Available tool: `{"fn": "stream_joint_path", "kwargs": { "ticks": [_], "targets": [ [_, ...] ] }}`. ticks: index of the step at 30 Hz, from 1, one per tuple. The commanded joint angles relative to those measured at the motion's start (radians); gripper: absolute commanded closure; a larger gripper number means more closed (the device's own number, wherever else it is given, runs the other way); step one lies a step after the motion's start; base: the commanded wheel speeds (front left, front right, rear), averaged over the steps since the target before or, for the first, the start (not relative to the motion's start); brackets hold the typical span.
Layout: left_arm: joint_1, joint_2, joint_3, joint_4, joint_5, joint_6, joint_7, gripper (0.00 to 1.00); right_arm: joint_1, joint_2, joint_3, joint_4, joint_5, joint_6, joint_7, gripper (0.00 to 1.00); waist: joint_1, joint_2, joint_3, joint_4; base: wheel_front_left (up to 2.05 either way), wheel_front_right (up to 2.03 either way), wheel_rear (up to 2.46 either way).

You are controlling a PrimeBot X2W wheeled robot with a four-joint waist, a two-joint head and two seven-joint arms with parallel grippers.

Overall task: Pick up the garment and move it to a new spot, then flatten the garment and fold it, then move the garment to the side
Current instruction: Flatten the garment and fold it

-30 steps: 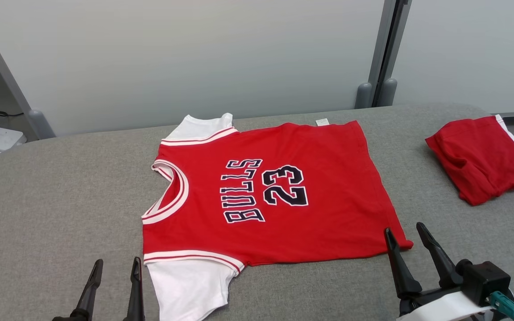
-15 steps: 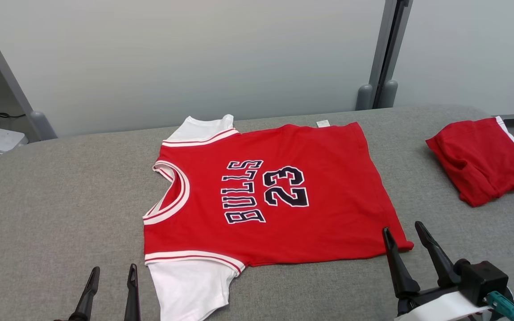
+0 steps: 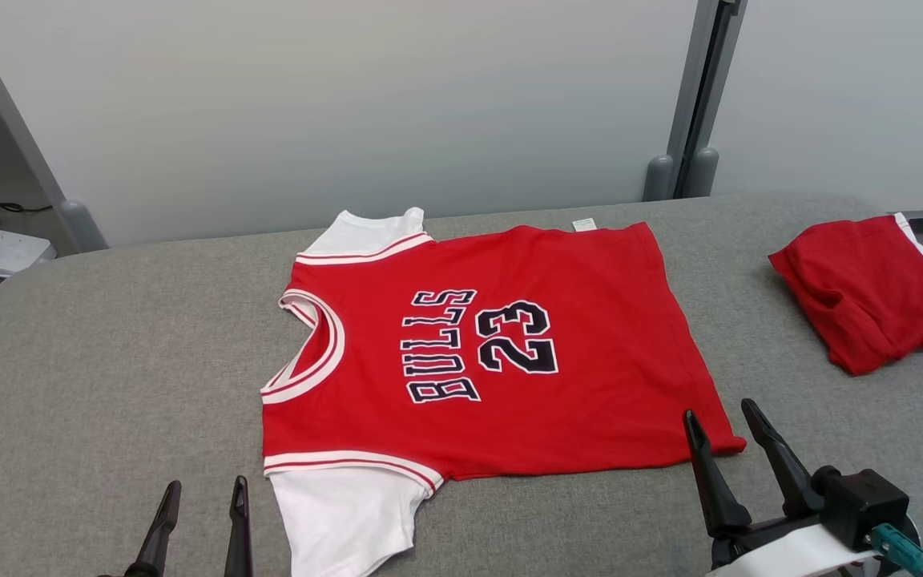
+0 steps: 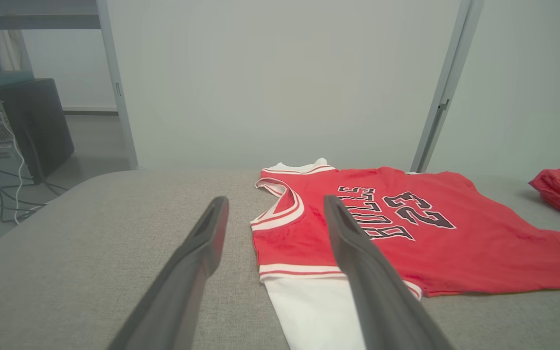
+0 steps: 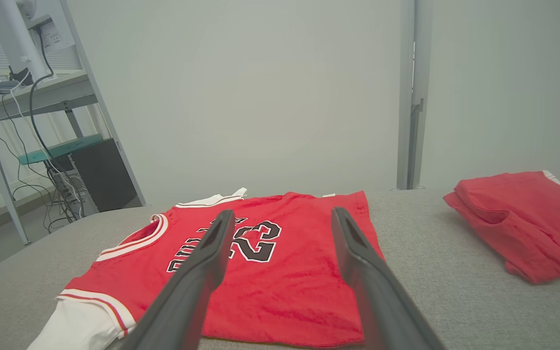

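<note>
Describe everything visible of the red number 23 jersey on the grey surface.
The red jersey of soft knit-looking cloth lies flat and face up on the grey padded table, neck toward the robot's left, hem toward its right. It has white short sleeves, red-and-white striped trim at neck and shoulders, and dark white-edged print reading BULLS 23. A white tag shows at the far hem corner; the near hem corner curls slightly. The right gripper hovers open by that corner, seemingly not touching.

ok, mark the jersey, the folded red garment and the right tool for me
jersey [image 3: 517, 336], head view, on the 23 print at mid-chest.
folded red garment [image 3: 870, 288], head view, on its top red layer.
right tool [image 3: 719, 409], head view, midway between its two fingertips.
</note>
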Motion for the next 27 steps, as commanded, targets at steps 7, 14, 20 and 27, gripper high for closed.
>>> {"fn": "stream_joint_path", "kwargs": {
  "ticks": [7,14,20,27],
  "targets": [
    [-0.041,0.002,0.035,-0.016,-0.003,-0.014,-0.009,0.00,-0.032,-0.006,0.022,-0.015,-0.001,0.000,-0.006,0.00,0.0000,-0.0001,-0.001,0.001,0.00,0.00,0.00],
    [-0.044,0.002,0.039,-0.002,0.000,-0.025,-0.009,0.00,-0.029,-0.002,0.024,-0.015,0.004,0.000,-0.006,0.00,0.0000,-0.0001,0.001,0.002,0.00,0.00,0.00],
    [-0.048,0.002,0.041,0.010,-0.002,-0.029,-0.009,0.00,-0.029,-0.005,0.025,-0.016,0.006,0.000,-0.006,0.00,0.0000,-0.0001,0.002,0.006,0.00,0.00,0.00],
    [-0.048,0.002,0.019,0.083,-0.042,-0.053,-0.009,0.00,-0.031,-0.009,0.032,-0.011,0.011,0.000,-0.006,0.00,0.0000,-0.0001,0.004,0.006,0.00,0.00,0.00]
  ]
}}
